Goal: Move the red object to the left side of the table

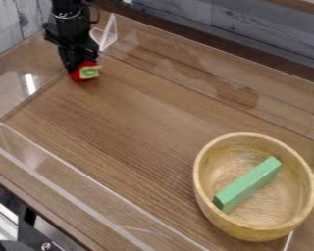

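The red object [87, 71], a small glossy strawberry-like toy with a pale green tip, sits low at the far left of the table [133, 137], close to the left acrylic wall. My gripper [79, 63] points down onto it, and its black fingers are shut on the red object. The fingers cover the toy's upper part. Whether the toy touches the wood cannot be told.
A round light wooden bowl [293, 218] stands at the near right with a green rectangular block [247, 183] lying in it. Low clear acrylic walls [23, 93] border the tabletop on all sides.
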Tool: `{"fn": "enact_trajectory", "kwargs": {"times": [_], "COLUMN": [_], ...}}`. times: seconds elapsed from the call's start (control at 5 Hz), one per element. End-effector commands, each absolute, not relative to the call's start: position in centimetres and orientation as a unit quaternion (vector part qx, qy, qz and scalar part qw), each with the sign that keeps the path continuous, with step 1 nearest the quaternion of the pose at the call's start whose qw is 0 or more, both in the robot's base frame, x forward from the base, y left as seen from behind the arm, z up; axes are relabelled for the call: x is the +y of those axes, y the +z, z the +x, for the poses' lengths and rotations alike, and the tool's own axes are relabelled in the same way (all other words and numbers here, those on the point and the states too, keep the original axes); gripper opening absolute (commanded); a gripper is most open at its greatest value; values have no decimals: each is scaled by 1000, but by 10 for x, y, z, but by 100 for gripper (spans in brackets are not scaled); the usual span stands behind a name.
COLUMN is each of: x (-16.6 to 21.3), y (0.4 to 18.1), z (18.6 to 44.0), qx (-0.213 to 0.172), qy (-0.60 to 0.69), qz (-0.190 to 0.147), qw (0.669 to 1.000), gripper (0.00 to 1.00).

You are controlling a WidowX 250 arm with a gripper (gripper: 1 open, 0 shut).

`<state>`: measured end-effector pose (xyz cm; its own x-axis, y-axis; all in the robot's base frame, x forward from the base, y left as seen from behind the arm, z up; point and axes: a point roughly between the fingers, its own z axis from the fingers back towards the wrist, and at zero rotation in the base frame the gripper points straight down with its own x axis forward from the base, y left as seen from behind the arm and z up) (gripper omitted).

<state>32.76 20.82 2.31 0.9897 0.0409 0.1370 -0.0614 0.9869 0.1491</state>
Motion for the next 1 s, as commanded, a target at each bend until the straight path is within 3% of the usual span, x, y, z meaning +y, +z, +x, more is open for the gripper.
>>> {"fn": "enact_trajectory", "kwargs": {"times": [0.0, 0.8], "x": [208, 207], "y": [6, 2], "z": [330, 324], "qx": [-60, -37], "qy": [28, 32], "qz": [77, 80], "qw": [995, 996], "gripper": [0, 0]}}
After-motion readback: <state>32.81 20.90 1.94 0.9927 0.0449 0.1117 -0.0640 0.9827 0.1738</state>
